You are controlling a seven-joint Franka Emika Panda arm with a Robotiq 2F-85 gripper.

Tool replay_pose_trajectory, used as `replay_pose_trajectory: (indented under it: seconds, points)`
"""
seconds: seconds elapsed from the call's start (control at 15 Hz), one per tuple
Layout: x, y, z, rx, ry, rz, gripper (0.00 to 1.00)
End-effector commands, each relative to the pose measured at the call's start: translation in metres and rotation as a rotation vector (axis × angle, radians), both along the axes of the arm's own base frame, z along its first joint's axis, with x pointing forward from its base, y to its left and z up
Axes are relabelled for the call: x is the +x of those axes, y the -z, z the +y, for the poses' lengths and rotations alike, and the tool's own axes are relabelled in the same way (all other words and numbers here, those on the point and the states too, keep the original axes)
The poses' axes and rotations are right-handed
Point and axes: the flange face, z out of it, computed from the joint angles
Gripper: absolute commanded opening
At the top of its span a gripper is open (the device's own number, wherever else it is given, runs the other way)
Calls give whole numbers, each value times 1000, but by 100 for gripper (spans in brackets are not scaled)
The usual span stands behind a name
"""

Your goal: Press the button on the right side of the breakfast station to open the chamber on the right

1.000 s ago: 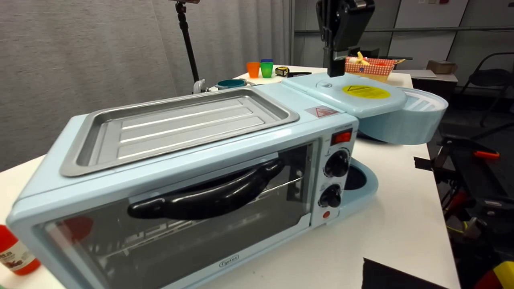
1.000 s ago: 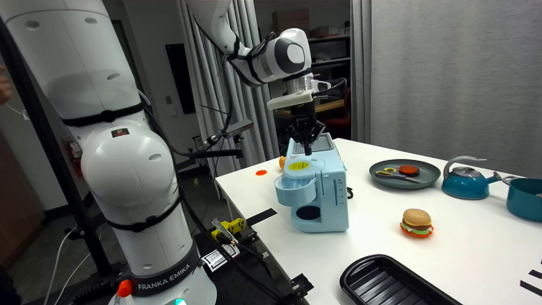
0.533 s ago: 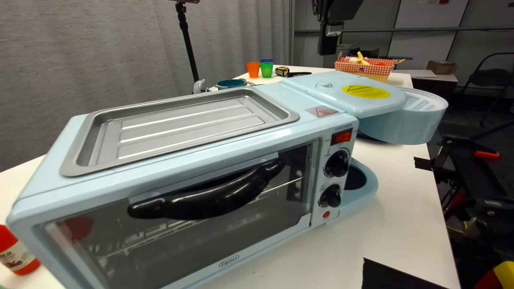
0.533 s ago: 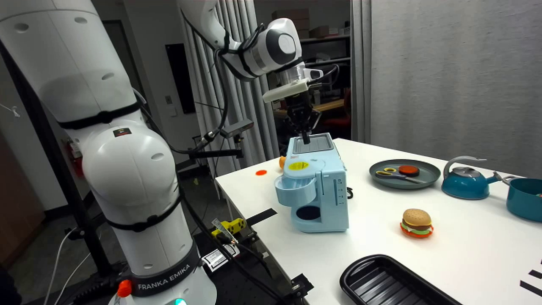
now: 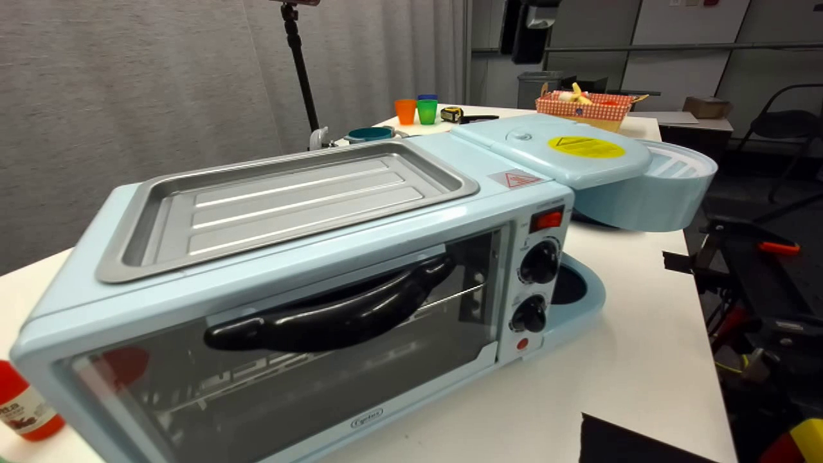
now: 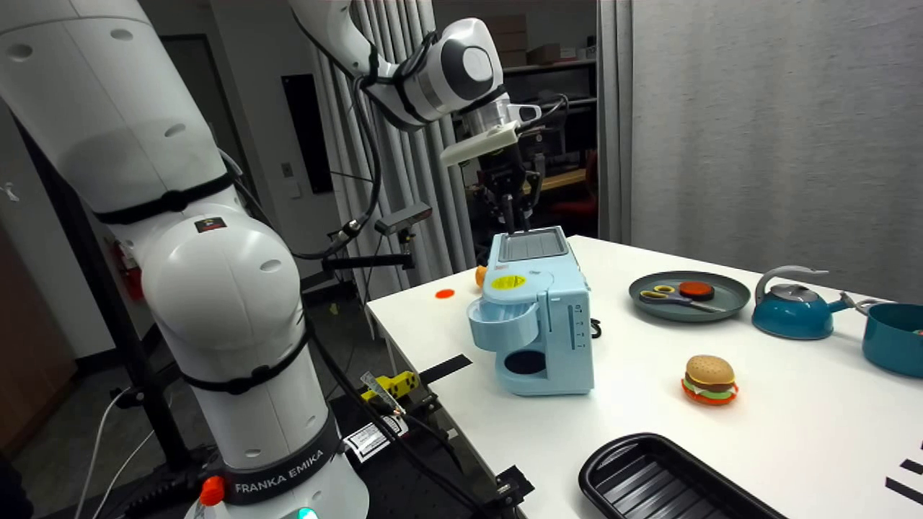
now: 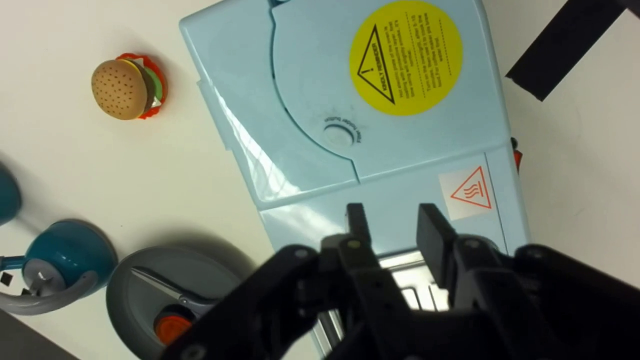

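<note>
A gripper (image 7: pixel 393 215) with parted fingers (image 7: pixel 358 220) was held well above the breakfast station (image 6: pixel 555 317).

The breakfast station was set near the edge of the bench (image 6: pixel 634 404) closest to the arm's base (image 6: pixel 281 461), its tub-shaped chamber (image 5: pixel 649 199) swung out toward that edge in both exterior views. In the wrist view the round button (image 7: pixel 339 135) was seen on the lid (image 7: pixel 315 80), ahead of the fingers; the lid was cut off at the top, and the griddle top (image 7: pixel 419 280) was partly hidden behind the gripper. In an exterior view, all but the gripper's lower end (image 5: pixel 522 53) was cropped. Whether lid or griddle top was directly below could not be told.
</note>
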Motion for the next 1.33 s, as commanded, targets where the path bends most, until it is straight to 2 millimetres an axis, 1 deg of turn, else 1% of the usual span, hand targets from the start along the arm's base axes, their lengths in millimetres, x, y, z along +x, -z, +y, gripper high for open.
replay_pose_trajectory:
  seconds: [0.0, 0.13, 0.27, 0.33, 0.73, 0.8, 1.0, 1.27]
  points:
    - [-16, -7, -1, 10, -27, -27, 66]
    - [-22, -8, -2, 10, -28, -27, 79]
    - [-27, -8, -3, 8, -30, -26, 94]
    - [-30, -8, -4, 8, -32, -26, 99]
    - [-47, -9, -11, 3, -29, -33, 100]
    - [-34, -4, -6, -14, -10, -12, 100]
    - [-40, -5, -8, -17, -9, -17, 100]
    - [-41, -5, -9, -17, -9, -17, 100]
